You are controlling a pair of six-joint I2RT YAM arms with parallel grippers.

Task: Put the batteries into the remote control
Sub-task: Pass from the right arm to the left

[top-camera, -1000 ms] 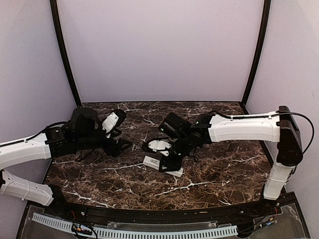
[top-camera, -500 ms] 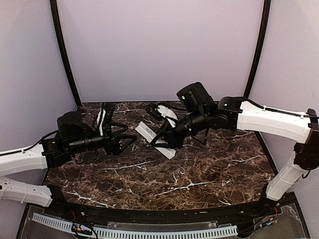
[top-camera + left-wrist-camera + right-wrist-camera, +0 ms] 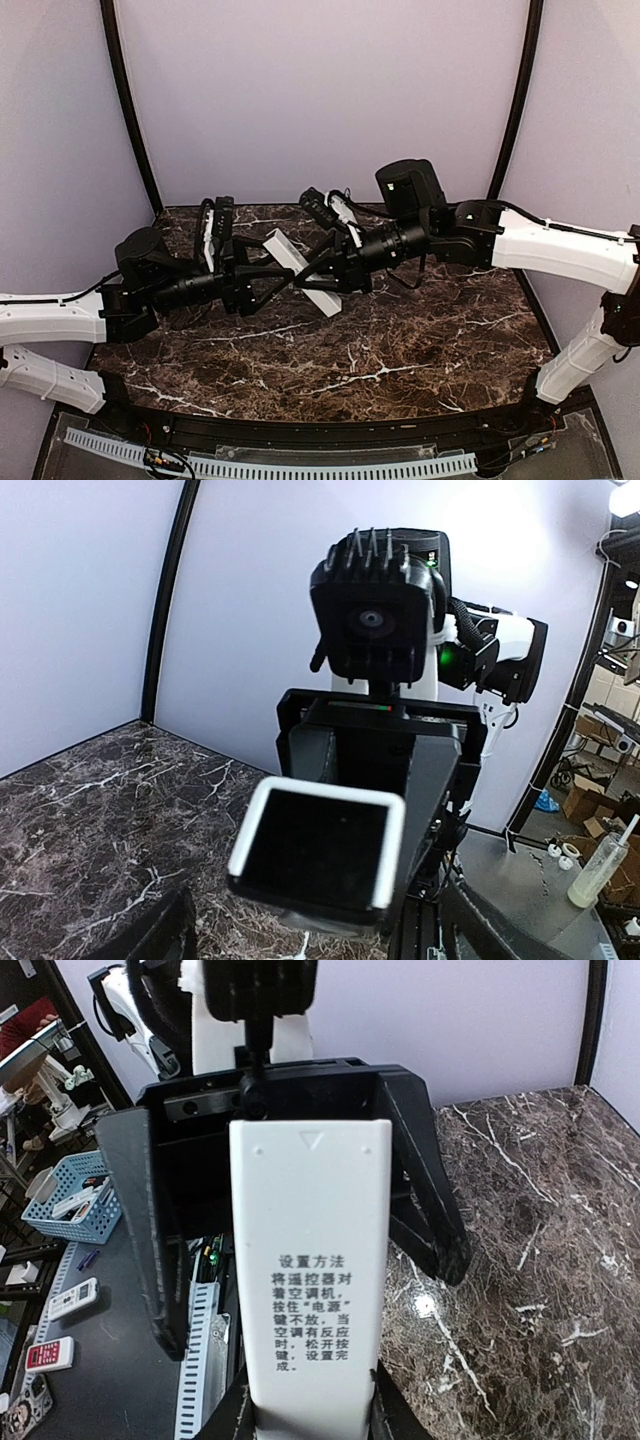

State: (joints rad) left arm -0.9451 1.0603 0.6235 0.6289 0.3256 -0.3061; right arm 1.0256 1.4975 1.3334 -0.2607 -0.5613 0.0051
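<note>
Up off the worktop (image 3: 420,350) since a second ago and drawn together over its middle: right arm (image 3: 540,245) and left arm (image 3: 50,320), wrists nearly meeting. Carried up with them, the remote control (image 3: 283,250), no longer flat on the marble. Hangs tilted in mid-air between the two wrists, one end high toward the left, the other low toward the right.

Clamped on that lower stretch by the right fingers (image 3: 338,270), pinching both long edges. In the right wrist view, runs away from the camera, printed back face up. Left fingers (image 3: 135,1220) spread wide, standing either side of the far end, apparently without touching it. From the left wrist, only the dark end face (image 3: 315,850) head-on, white rim round it. Near the far end of the back, a small arrow mark (image 3: 313,1141); cover probably not yet off. No batteries in sight in any view.

Likely light, stiff and hard, smooth enough to slip or swivel if pinched at one end alone. Best taken across the narrow width, on the long side edges near the dark end, leaving the back face free for cover and slot.
</note>
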